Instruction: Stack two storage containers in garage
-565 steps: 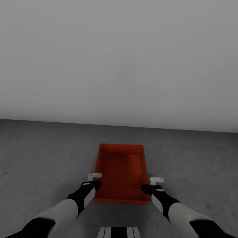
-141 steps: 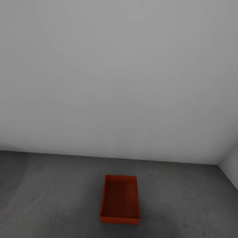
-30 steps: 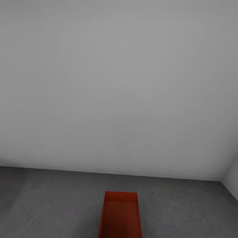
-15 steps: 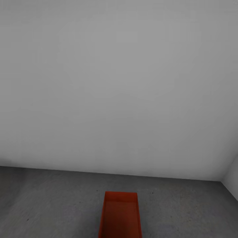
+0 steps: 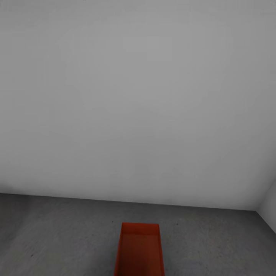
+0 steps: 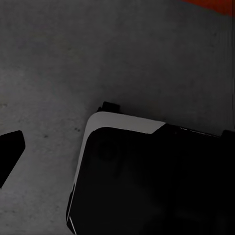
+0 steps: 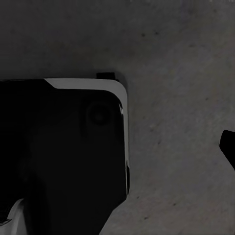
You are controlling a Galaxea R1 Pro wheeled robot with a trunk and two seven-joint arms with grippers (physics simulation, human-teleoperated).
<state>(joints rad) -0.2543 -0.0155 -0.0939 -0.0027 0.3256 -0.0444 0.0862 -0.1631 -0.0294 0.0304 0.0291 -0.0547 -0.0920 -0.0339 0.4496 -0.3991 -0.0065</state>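
One orange-red storage container stands open-topped on the garage's dark grey concrete floor, low in the middle of the head view, its near end cut off by the frame. A sliver of its orange wall shows in the left wrist view. My left gripper hangs over the floor beside my base, with one dark fingertip at the frame's edge. My right gripper hangs the same way, its fingertip far out at the edge. Both hold nothing.
A plain pale grey wall stands behind the container, meeting a side wall at the far right. My black, white-edged base lies under the left wrist camera, and the base also shows under the right one.
Nothing has moved in the last second. Since the oldest frame both grippers have left the container's sides and the arms have dropped from the head view, which now looks higher up the wall.
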